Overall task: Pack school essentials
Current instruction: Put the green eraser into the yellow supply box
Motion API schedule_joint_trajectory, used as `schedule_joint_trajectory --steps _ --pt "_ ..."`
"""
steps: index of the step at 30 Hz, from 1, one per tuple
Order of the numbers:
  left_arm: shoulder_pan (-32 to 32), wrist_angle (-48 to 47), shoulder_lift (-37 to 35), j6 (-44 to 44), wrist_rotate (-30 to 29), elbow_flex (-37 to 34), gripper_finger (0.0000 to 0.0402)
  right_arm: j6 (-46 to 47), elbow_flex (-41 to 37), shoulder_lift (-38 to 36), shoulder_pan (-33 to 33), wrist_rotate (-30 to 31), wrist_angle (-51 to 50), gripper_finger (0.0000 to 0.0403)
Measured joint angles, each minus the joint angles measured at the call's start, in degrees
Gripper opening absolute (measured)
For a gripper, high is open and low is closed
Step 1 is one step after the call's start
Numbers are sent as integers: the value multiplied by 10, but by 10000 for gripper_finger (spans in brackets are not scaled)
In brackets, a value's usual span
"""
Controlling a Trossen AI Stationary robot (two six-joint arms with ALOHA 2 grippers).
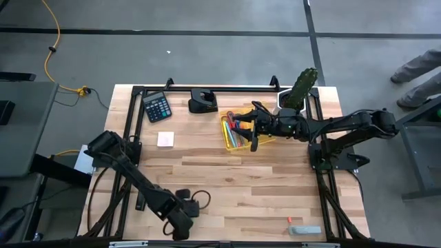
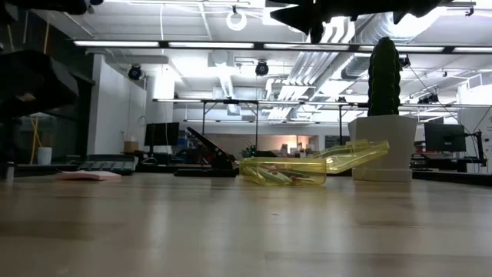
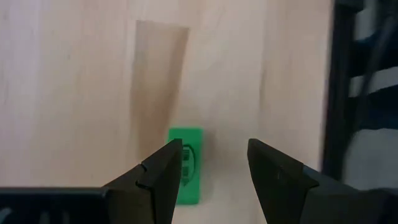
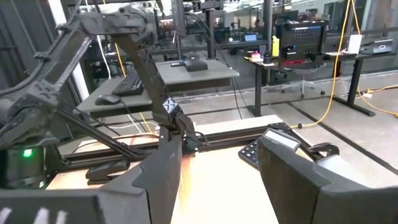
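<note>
Both my claws stood apart: left gripper (image 3: 211,163) empty over the green eraser (image 3: 185,165), right gripper (image 1: 252,126) empty above the yellow tray (image 1: 227,132).

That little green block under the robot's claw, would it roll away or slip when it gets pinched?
Probably not. The green eraser is a flat-sided block lying flat on the wooden table, so it should stay put, not roll. It looks small and likely light, so a finger of the open left gripper touching first might nudge it sideways. If rubbery, it should grip well.
</note>
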Motion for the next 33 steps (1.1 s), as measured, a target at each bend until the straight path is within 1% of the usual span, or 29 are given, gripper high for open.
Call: schedule_joint_trajectory --steps 3,7,11,14,19,24,26,29,31,33 --pt "-6 -49 16 -9 -18 18 172 0 0 0 0 0 -2 199" --pt "-8 -53 22 -18 -21 25 172 3 0 0 0 0 -8 199" --pt "-10 -68 22 -18 -40 26 172 5 0 0 0 0 -12 199" --pt "-10 -73 22 -18 -39 26 172 5 0 0 0 -2 -15 199" --pt "-10 -66 32 -9 -20 26 172 5 0 0 0 -3 -22 199" --pt "-10 -72 34 15 -28 26 172 5 0 0 0 -3 -29 199" --pt "-10 -101 34 15 -47 26 172 5 0 0 0 -3 -30 199" --pt "-9 -163 35 -12 -74 28 172 5 0 0 0 -3 -31 199" --pt "-5 -187 39 -25 -78 30 172 5 0 0 0 -4 -33 199" --pt "-4 -191 39 -23 -79 29 172 5 0 0 0 -4 -35 199"
